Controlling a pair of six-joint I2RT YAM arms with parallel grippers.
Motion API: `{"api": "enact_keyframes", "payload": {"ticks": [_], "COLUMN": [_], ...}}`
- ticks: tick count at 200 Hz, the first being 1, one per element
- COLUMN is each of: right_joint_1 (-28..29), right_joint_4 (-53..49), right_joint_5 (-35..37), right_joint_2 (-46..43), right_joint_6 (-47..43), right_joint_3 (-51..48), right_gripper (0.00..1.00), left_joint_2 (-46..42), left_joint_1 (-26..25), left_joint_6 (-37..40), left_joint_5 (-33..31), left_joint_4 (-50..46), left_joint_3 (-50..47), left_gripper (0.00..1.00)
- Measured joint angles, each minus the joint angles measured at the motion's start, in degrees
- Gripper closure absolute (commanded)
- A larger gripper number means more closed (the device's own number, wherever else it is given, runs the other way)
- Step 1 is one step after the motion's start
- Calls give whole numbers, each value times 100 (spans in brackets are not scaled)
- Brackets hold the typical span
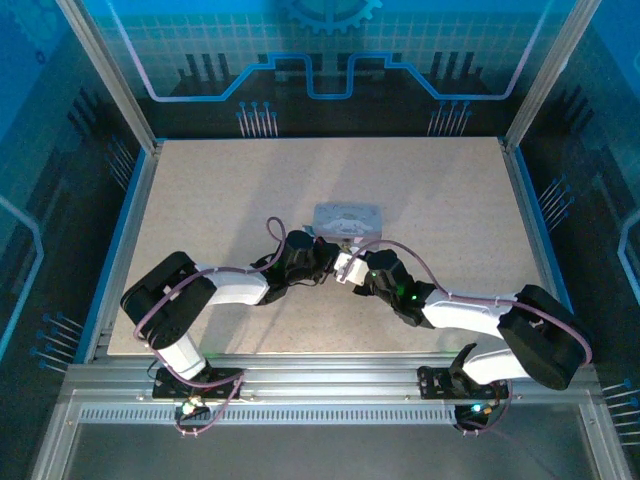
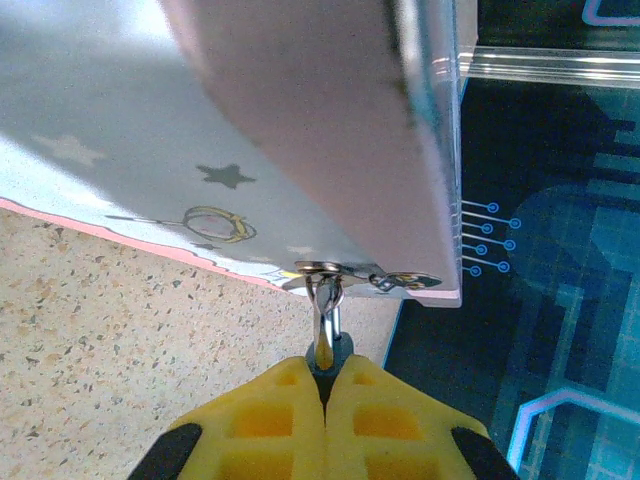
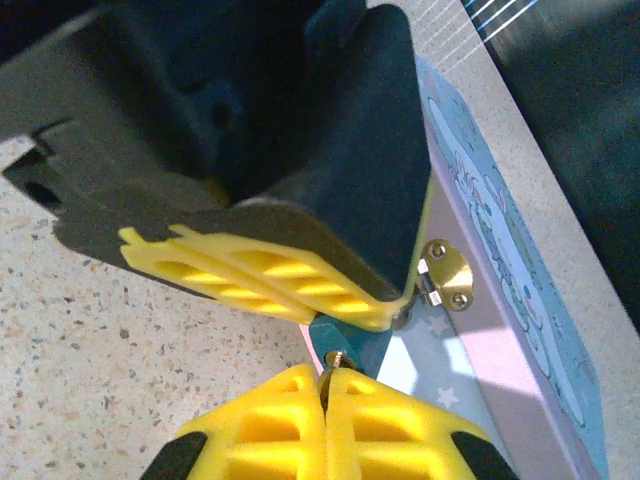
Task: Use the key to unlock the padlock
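On the table, just below the tin at the centre of the overhead view, the left hand is pinched fully together on the padlock. The padlock's long axis runs up the left wrist frame, with the shackle topmost and hooked through the tin's hasp. The right hand, bottom centre of its own frame, is likewise closed tight on the key, which points up the frame at the padlock's lower face. Both hands hide most of the padlock's body and nearly all the key, so whether its tip is in cannot be told.
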Motion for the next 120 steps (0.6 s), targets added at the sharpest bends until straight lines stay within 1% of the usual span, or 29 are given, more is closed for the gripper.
{"api": "enact_keyframes", "payload": {"ticks": [24, 40, 86, 97, 120], "right_joint_1": [-15, -94, -304, -328, -365], "right_joint_4": [-138, -273, -409, -352, -254], "right_joint_5": [-9, -146, -590, -697, -817], "right_joint_2": [0, 0, 22, 92, 289], "right_joint_6": [404, 802, 2485, 2946, 3622], "right_joint_3": [103, 201, 328, 328, 328], "right_gripper": [100, 100, 100, 100, 100], "left_joint_2": [0, 0, 2, 17, 133], "left_joint_1": [7, 15, 26, 26, 26], "left_joint_6": [-20, -24, -39, -39, -39], "left_joint_5": [-33, -61, -149, -188, -249], "left_joint_4": [39, 44, 44, 37, 33], "left_joint_3": [2, 20, 63, 63, 63], "left_gripper": [100, 100, 100, 100, 100]}}
